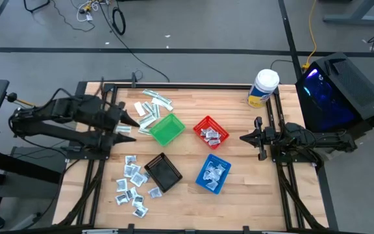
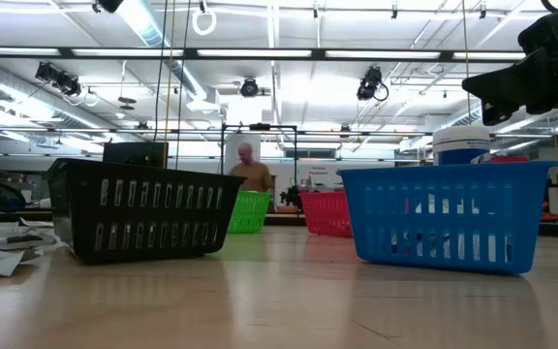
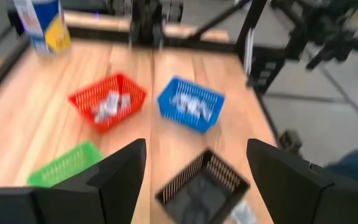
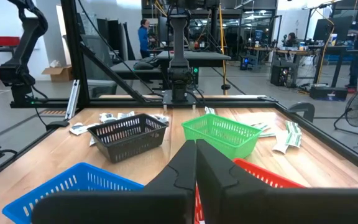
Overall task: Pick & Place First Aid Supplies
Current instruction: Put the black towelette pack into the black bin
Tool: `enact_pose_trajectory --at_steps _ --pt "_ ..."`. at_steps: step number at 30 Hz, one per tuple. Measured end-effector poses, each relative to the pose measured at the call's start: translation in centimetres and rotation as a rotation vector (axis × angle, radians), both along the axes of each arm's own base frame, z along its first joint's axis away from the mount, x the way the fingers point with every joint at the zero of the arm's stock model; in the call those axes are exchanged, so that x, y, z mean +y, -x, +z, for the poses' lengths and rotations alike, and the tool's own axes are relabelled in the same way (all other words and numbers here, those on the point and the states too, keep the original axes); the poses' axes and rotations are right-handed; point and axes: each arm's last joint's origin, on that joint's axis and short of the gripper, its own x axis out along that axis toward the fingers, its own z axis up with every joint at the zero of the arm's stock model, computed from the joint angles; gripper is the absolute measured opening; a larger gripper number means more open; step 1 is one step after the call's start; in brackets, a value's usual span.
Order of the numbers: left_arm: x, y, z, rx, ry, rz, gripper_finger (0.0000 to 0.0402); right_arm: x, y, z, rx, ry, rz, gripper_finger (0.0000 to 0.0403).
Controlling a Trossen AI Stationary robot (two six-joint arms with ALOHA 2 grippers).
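Pincer (image 1: pixel 130 122) on your left arm stood apart and empty above the narrow strips (image 1: pixel 153 104) beside the green basket (image 1: pixel 167 129). You needed to centre over one strip before descending. Right pincer (image 1: pixel 244 138) waited, fingers together.

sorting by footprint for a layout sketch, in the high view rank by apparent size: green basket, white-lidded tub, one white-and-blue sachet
1. white-lidded tub, largest.
2. green basket, somewhat smaller from above.
3. white-and-blue sachet, by far the smallest.
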Motion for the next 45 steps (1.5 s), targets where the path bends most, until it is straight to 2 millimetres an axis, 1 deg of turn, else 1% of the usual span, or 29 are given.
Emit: enact_pose_trajectory --at_steps 7,13,16,23,26,28,32,38,45 --pt "0.1 -0.4 -2.0 0.226 -0.02 0.029 0.0289 0.0 0.0 0.0 0.0 0.0 0.0 0.0013" --pt "0.2 -0.8 -2.4 0.261 -0.04 0.058 0.0289 0.0 0.0 0.0 0.0 0.0 0.0 0.0013" --pt "0.2 -1.0 -2.7 0.301 -0.017 0.079 0.0289 0.0 0.0 0.0 0.0 0.0 0.0 0.0013" --pt "0.2 -1.6 -4.8 0.56 0.046 0.178 0.0289 0.0 0.0 0.0 0.0 0.0 0.0 0.0013" --pt "0.2 -2.0 -5.6 0.657 0.037 0.181 0.0289 0.0 0.0 0.0 0.0 0.0 0.001 0.0013" --pt "0.1 -2.3 -6.0 0.704 0.024 0.172 0.0289 0.0 0.0 0.0 0.0 0.0 0.0 0.0013" --pt "-0.5 -2.9 -6.4 0.736 0.006 0.138 0.0289 0.0 0.0 0.0 0.0 0.0 0.0 0.0013" --pt "-1.5 -3.2 -7.7 0.792 -0.033 0.076 0.0289 0.0 0.0 0.0 0.0 0.0 0.0 0.0013" --pt "-3.4 -2.7 -9.3 0.819 -0.135 -0.109 0.0289 0.0 0.0 0.0 0.0 0.0 0.0 0.0013"
